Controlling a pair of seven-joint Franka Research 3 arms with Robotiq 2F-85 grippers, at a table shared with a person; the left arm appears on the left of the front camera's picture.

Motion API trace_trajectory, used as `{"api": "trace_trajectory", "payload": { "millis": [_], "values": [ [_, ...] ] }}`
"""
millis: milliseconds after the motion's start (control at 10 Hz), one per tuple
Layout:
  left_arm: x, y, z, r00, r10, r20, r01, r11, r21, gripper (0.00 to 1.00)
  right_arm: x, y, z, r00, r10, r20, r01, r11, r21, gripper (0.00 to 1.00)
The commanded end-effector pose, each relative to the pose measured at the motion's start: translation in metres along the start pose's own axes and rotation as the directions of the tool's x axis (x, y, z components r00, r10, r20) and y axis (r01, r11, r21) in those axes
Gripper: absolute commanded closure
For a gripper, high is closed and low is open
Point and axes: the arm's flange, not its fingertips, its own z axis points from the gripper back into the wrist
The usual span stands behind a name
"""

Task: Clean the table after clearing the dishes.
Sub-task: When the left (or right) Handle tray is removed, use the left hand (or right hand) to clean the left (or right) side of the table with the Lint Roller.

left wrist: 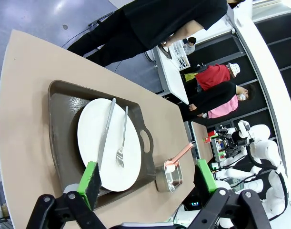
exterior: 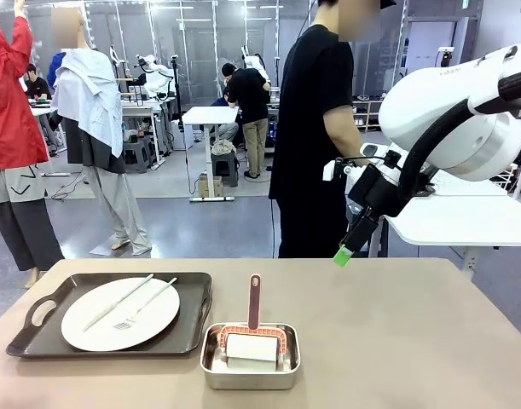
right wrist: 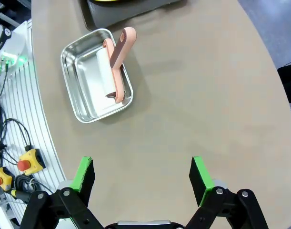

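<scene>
The worktop [exterior: 396, 341] carries two groups of items, both on its near left half.

1. Dishes. One dark tray [exterior: 196, 311] lies flat at the left. A white plate [exterior: 85, 332] sits inside it. A knife [exterior: 118, 302] and a fork [exterior: 145, 304] lie side by side on the plate, both at a slant.
2. Cleaning tool. A steel tin [exterior: 250, 375] stands just beside the tray's right end, near the front edge. A roller [exterior: 254, 301] with a pink handle rests in the tin, its white roll down in the tin and its handle rising over the far rim.

The right half of the worktop is bare.

Left claw [left wrist: 147, 176]: jaws wide, nothing between them. It hangs above the tray end of the worktop, clear of the plate.

Right claw [right wrist: 143, 171]: jaws wide, nothing between them. It hangs above the bare surface, well apart from the tin.

A person [exterior: 315, 128] in black stands at the far side, turned toward a white table to the right.
</scene>
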Motion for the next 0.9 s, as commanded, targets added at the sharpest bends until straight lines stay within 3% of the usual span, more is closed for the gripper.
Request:
{"api": "trace_trajectory", "payload": {
  "millis": [0,200,400,500,800],
  "values": [
    [0.003,0.000,0.003,1.000,-0.004,-0.002,0.004,1.000,-0.001,0.00,0.000,0.000,0.000,1.000,0.000,0.000,0.000,1.000,0.000,0.00],
    [0.003,0.000,0.003,1.000,-0.004,-0.002,0.004,1.000,-0.001,0.00,0.080,-0.017,-0.019,0.973,0.179,-0.142,-0.176,0.984,0.038,0.00],
    [0.003,0.000,0.003,1.000,-0.004,-0.002,0.004,1.000,-0.001,0.00,0.132,-0.010,-0.066,0.918,0.287,-0.273,-0.263,0.957,0.119,0.00],
    [0.003,0.000,0.003,1.000,-0.004,-0.002,0.004,1.000,-0.001,0.00,0.145,0.000,-0.093,0.896,0.347,-0.277,-0.309,0.936,0.171,0.00],
    [0.003,0.000,0.003,1.000,-0.004,-0.002,0.004,1.000,-0.001,0.00,0.169,0.011,-0.127,0.844,0.423,-0.330,-0.384,0.906,0.178,0.00]
  ]
}}
